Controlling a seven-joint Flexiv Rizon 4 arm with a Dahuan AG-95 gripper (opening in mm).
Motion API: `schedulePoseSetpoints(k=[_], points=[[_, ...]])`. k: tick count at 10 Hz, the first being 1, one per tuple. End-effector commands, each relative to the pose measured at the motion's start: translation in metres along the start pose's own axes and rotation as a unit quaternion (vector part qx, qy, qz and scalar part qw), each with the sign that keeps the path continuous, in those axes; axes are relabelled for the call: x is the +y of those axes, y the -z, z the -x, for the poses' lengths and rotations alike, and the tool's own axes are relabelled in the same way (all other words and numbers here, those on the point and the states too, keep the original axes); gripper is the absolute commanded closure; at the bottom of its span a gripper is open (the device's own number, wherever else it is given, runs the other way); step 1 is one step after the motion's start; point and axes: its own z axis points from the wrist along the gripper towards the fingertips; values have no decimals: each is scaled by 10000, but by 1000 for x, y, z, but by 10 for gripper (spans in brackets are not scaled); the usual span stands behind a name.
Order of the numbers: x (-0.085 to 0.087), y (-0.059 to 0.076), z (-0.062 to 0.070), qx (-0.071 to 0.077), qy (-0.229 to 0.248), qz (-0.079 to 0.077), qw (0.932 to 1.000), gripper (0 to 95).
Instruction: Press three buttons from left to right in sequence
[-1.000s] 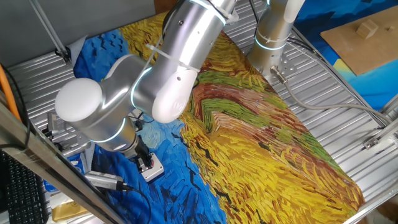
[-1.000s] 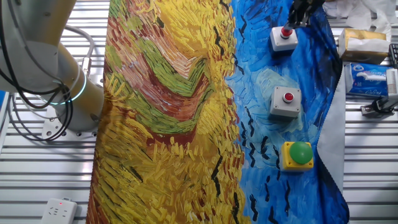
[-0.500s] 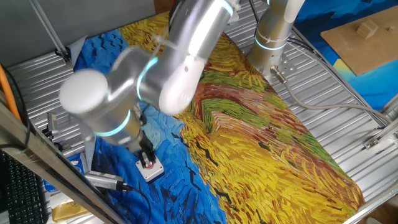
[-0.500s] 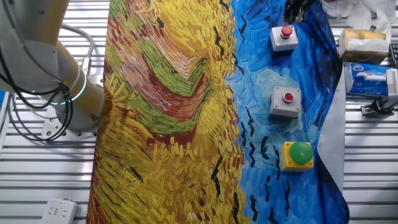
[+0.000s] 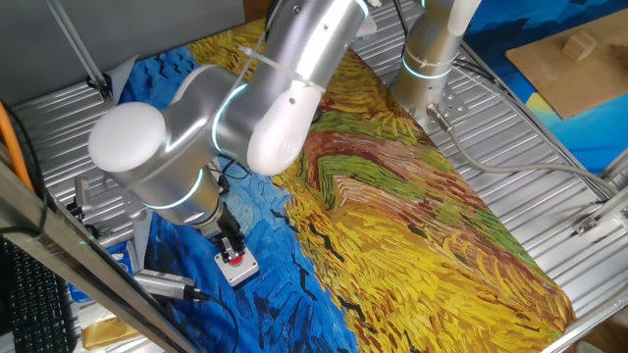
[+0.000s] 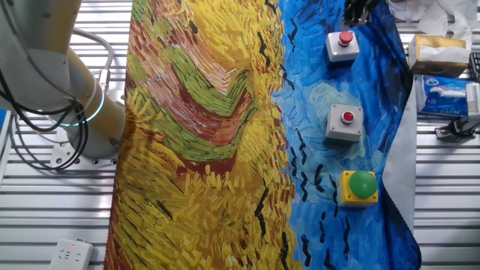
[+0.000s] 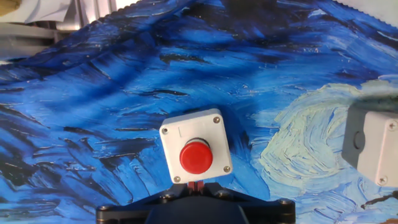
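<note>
Three button boxes stand in a row on the blue part of the painted cloth. A green cap on a yellow box is nearest, a red cap on a grey-white box is in the middle, and another red one is farthest. My gripper hovers just above and beyond the far red button. In the hand view that button lies directly ahead of my gripper, whose fingertips touch each other, apart from the cap. The middle box shows at the right edge.
The arm's base stands left of the cloth on the slatted metal table. Packets and a tissue pack lie beyond the cloth's edge near the buttons. A silver camera sits off the cloth. A white power strip lies at the corner.
My gripper has lifted off the far red button and drawn back a little; the button's cap now shows free. The buttons have not moved.
</note>
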Motion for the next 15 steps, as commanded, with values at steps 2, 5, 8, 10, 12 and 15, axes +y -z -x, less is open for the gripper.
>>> schedulePoseSetpoints(k=[2, 5, 8, 10, 12, 15], points=[[-2, -3, 1, -9, 21, -1, 10000, 950], [-3, -5, 3, -8, 22, 3, 10000, 950], [-4, -7, 4, -8, 29, 0, 10000, 950], [-5, -11, 6, -13, 44, 8, 10000, 950], [-5, -12, 7, -20, 49, 14, 10000, 950], [-2, -10, 11, -16, 41, 21, 10000, 950]])
